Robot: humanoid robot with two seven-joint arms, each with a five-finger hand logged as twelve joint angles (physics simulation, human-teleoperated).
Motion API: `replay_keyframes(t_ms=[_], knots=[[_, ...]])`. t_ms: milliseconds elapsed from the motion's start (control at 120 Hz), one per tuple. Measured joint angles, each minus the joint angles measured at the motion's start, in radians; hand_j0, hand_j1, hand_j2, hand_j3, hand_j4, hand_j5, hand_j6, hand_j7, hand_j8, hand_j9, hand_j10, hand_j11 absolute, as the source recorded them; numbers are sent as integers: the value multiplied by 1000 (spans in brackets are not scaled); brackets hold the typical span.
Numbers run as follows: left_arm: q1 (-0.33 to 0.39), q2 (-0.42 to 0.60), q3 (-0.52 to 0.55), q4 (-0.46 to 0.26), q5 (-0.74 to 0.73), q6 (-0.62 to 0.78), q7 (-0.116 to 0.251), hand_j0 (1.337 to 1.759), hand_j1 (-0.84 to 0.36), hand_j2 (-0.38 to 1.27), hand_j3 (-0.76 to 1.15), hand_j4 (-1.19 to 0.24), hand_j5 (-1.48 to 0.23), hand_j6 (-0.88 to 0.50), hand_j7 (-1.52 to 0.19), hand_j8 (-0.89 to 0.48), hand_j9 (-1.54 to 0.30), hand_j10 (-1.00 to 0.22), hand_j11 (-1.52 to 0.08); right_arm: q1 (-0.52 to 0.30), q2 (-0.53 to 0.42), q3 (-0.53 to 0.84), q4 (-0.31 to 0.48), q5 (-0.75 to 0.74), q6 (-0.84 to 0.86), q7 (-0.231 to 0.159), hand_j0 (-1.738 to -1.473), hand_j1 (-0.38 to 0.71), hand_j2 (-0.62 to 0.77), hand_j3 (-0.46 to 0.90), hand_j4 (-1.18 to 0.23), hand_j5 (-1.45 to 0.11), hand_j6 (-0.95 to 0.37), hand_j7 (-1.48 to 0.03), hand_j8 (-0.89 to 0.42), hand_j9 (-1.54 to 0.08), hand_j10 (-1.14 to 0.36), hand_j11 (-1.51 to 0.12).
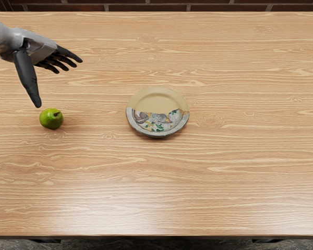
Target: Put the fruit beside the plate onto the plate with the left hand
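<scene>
1. A wide table point(240, 172) of light wood grain fills almost the whole view, seen from above at a slant.
2. The left hand point(39, 54) comes in from the upper left edge on a grey arm. It has a grey palm and dark fingers point(68, 54).
3. The hand is spread and holds nothing. Four fingers reach out to the right, slightly fanned, and the thumb point(28, 78) points straight down the picture, away from them.
4. The green fruit point(51, 119) sits on the table at the left, just below the tip of the thumb. A narrow gap of bare wood shows between them, so the hand does not touch the fruit.
5. The fruit is small, round and bright green, with a short dark stem on top. Whether it is an apple or a pear cannot be told.
6. The plate point(156, 99) lies near the middle of the table, well to the right of the fruit and apart from it. It is round, with a tan upper half and a mottled grey, white and green pattern across its lower half. Nothing rests on it.
7. A strip of dark brick wall point(146, 6) runs along the top edge, behind the table.
</scene>
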Motion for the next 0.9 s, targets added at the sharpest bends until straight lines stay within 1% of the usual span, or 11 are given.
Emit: replay_keyframes(t_ms=[183,317,383,475,533,592,625,683,733,808,900], knots=[[27,-6,-6,3,2,0,0,1658,289,10,0,-50,-65,-51,-65,-50,-65,-50,-65,-1,0,1,1,0,0,1,-1658,-331,-3,0,-15,-20,-16,-20,-15,-20,-15,-20],[24,-12,-26,6,10,0,0,1658,289,10,0,-51,-65,-51,-65,-51,-65,-51,-65,-1,0,0,2,1,0,1,-1658,-331,-3,0,-15,-20,-15,-20,-15,-20,-15,-20],[28,-62,-44,19,23,0,-1,1658,293,10,0,-47,-61,-47,-61,-47,-61,-47,-61,-1,0,0,2,1,0,1,-1658,-331,-3,0,-15,-20,-15,-20,-15,-20,-15,-20],[-2,-132,-60,23,88,0,-1,1658,310,6,0,-33,-42,-33,-42,-33,-42,-33,-42,-1,0,0,2,1,0,1,-1658,-331,-3,0,-15,-20,-15,-20,-15,-20,-15,-20],[-8,-133,-49,0,118,0,5,1658,317,5,0,-27,-34,-27,-34,-27,-34,-26,-34,-1,0,0,2,1,0,1,-1658,-331,-3,0,-15,-20,-16,-20,-15,-20,-15,-20],[-28,-131,-35,-48,126,0,42,1658,323,4,0,-22,-28,-22,-28,-22,-28,-22,-28,-1,0,0,2,1,0,1,-1658,-331,-3,0,-15,-20,-16,-20,-15,-20,-15,-20],[-36,-124,-27,-79,106,29,83,1658,325,4,0,-20,-26,-20,-26,-20,-26,-20,-26,-1,0,0,2,1,0,1,-1658,-331,-3,0,-15,-20,-16,-20,-15,-20,-15,-20],[-43,-121,-13,-139,48,150,168,1658,329,3,0,-17,-22,-17,-22,-17,-22,-17,-22,-1,0,0,2,1,0,1,-1658,-331,-3,0,-15,-20,-15,-20,-15,-20,-15,-20],[-43,-124,-3,-189,6,286,219,1658,331,3,0,-15,-20,-16,-20,-15,-20,-15,-20,-1,0,0,2,1,0,1,-1658,-331,-3,0,-15,-20,-15,-20,-15,-20,-15,-20],[-44,-132,9,-239,-34,423,262,1658,334,3,0,-13,-17,-13,-17,-13,-17,-13,-17,-1,0,0,2,1,0,1,-1658,-331,-3,0,-15,-20,-15,-20,-15,-20,-15,-20],[-30,-190,15,-273,-76,537,286,1658,335,2,0,-12,-15,-12,-15,-12,-15,-11,-15,-1,0,0,2,1,0,1,-1658,-331,-3,0,-15,-20,-15,-20,-15,-20,-15,-20]])
